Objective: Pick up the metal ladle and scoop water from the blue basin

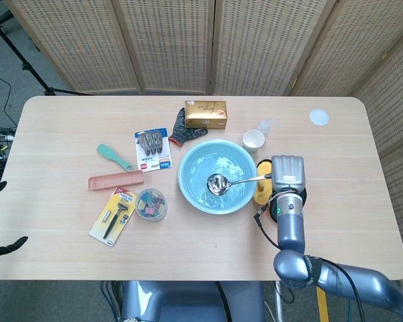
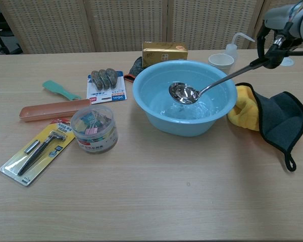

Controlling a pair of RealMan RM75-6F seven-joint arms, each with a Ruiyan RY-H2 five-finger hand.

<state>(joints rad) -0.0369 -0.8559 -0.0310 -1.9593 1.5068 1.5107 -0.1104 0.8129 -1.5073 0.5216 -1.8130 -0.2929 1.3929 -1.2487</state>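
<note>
The blue basin (image 1: 188,176) (image 2: 151,111) stands mid-table with water in it. The metal ladle (image 1: 218,182) (image 2: 184,93) hangs over the basin, its bowl lifted clear of the water, its handle slanting up to the right. My right hand (image 1: 287,173) (image 2: 280,30) grips the handle's end, raised above the basin's right side; in the chest view only part of the hand shows at the top right corner. My left hand appears only at the left edge of the head view.
Right of the basin lie a yellow cloth (image 2: 244,108) and a black pot holder (image 2: 278,118). Behind it stand a paper cup (image 2: 221,61), a squeeze bottle (image 2: 234,45) and a gold box (image 2: 164,52). A clip jar (image 2: 94,129), pink tray (image 2: 53,110) and razor pack (image 2: 38,151) sit left.
</note>
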